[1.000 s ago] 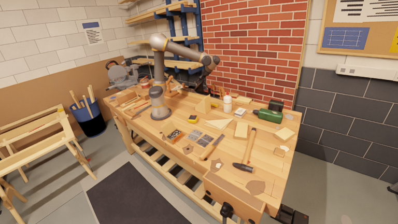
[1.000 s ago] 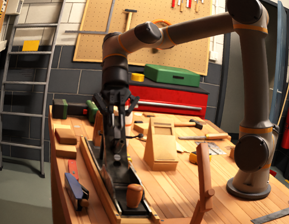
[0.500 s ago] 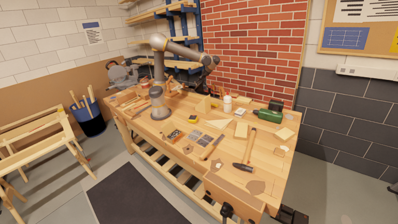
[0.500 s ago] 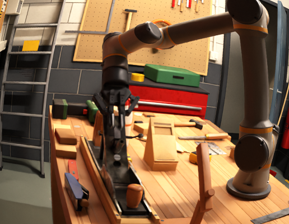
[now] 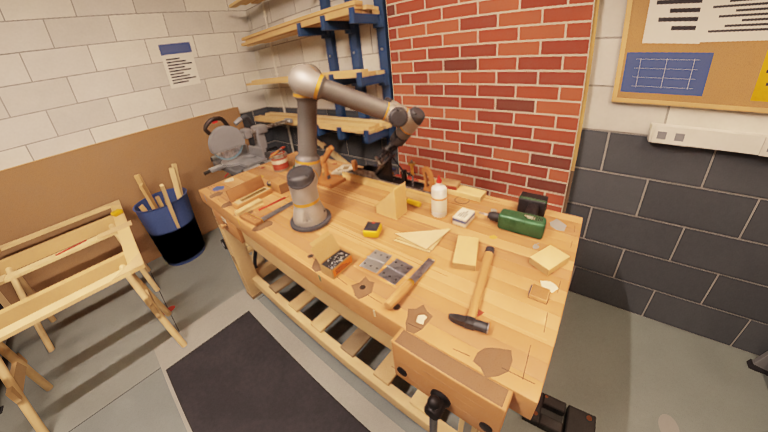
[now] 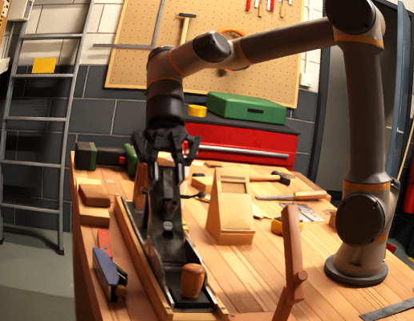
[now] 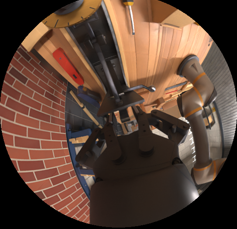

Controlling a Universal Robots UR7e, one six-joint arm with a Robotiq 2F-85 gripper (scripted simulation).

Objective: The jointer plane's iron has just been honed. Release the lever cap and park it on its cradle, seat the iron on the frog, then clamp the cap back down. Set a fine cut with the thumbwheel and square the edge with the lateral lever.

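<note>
The dark iron point(image 6: 166, 200) lies sloped on the frog of the jointer plane point(image 6: 169, 248), its upper end up between my fingers. The plane sits in a wooden tray along the bench's back edge, its round front knob point(image 6: 192, 279) nearest the second side camera. A lateral lever point(image 7: 141, 87) with a ball end sticks out to the side below the iron's top edge. The wedge-shaped wooden cradle point(image 6: 230, 208) stands just right of the plane; I cannot tell whether the cap rests on it. My gripper point(image 6: 166, 170) hangs over the iron's top end, open and holding nothing.
The arm's base point(image 6: 356, 257) stands on the bench to the right of the plane. A curved wooden handle point(image 6: 293, 257) rises in front. A red block point(image 6: 104, 242) and a blue block plane point(image 6: 109, 273) lie left of the tray. A brick wall point(image 5: 487, 65) stands close behind.
</note>
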